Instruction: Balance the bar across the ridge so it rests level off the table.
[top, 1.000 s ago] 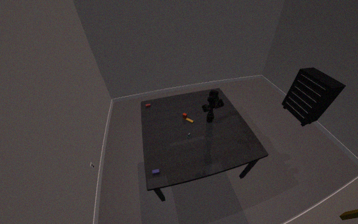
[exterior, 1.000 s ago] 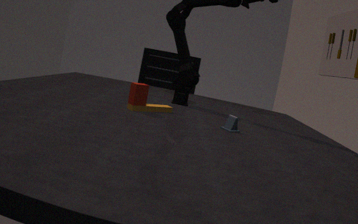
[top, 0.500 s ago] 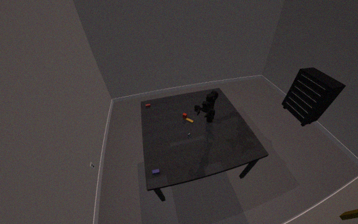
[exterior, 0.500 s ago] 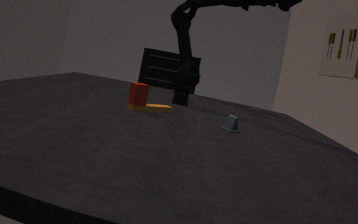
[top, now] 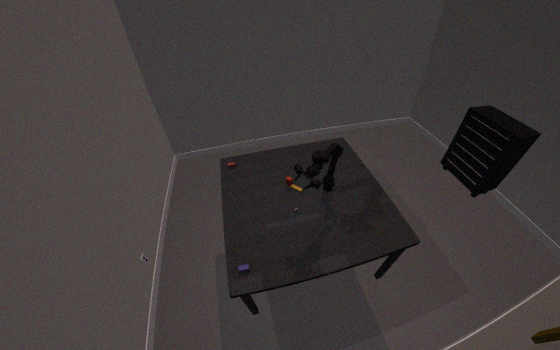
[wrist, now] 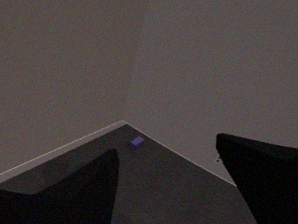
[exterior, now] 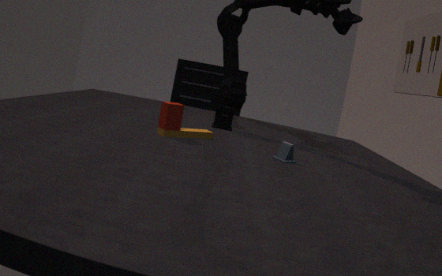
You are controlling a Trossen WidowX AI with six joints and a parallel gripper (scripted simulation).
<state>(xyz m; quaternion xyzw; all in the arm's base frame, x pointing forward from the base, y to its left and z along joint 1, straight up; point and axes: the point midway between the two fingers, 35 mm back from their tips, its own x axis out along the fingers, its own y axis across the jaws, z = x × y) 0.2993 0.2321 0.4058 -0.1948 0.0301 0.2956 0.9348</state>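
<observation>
Yellow bar [exterior: 185, 133]: flat on table [exterior: 118, 205], centre frame, red block [exterior: 171, 116] on its left end. Ridge [exterior: 285, 152]: right of it, apart, bare. Gripper [exterior: 347, 20]: upper right, raised, fingers apart, nothing held; pickup pending.

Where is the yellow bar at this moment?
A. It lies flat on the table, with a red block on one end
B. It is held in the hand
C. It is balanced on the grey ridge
A: the yellow bar lies on the table under the red block; the open hand is high above.
</observation>
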